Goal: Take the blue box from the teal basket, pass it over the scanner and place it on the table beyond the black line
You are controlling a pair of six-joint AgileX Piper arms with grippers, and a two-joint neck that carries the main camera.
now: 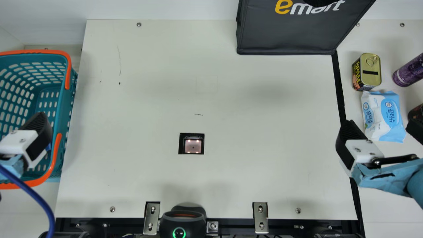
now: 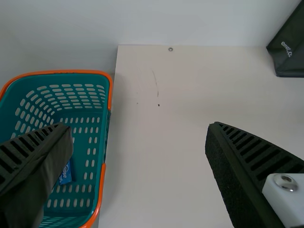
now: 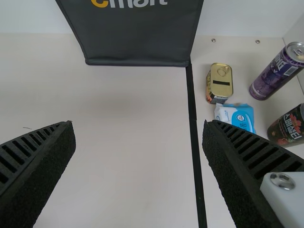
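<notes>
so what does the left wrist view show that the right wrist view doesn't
Left wrist view, not the right: the teal basket, the blue box inside it and my open left gripper.
Right wrist view, not the left: the black line, the gold-topped can, the wipes pack, the purple can, the dark can and my open right gripper.
Both: the black bag and the cream table.

The cream table (image 1: 138, 178) carries a dark bag (image 1: 287, 36) at its far side, the scanner (image 1: 193, 146) and, beyond the black line (image 1: 339, 89), a gold-topped tin (image 1: 371, 71), blue-and-white packet (image 1: 390, 115), purple can (image 1: 409, 72) and darker can (image 3: 289, 126); the teal basket (image 1: 60, 125) adjoins its left edge
</notes>
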